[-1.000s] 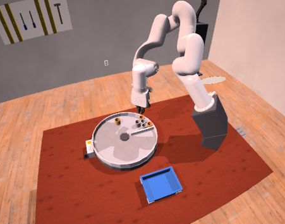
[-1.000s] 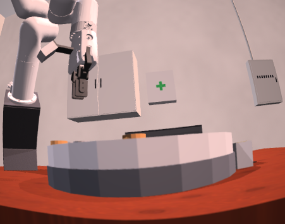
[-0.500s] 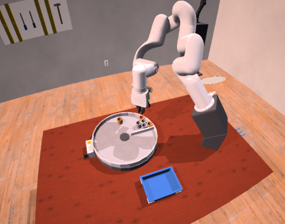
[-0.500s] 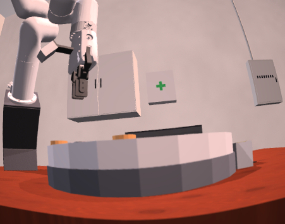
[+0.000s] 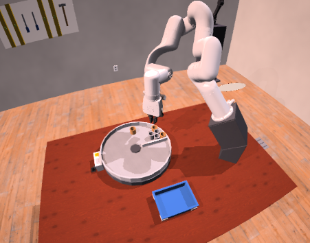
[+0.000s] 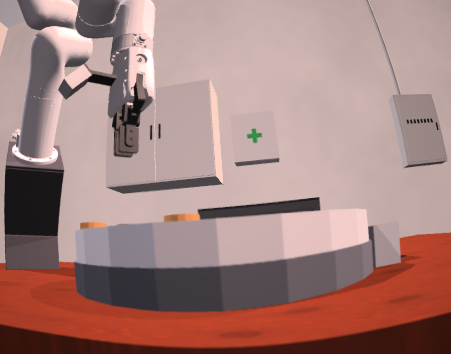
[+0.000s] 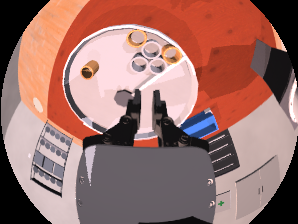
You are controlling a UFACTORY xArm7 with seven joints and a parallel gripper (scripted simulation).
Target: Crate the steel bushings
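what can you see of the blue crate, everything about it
The blue rectangular open-topped crate looks like smooth plastic, with straight walls, a flat bottom and small pale pieces low on its outside. It stands upright on the dark red rug, turned slightly askew, apart from the round grey turning table. Nothing lies inside it, and neither the arm nor any bushing touches it. The exterior view does not show it.
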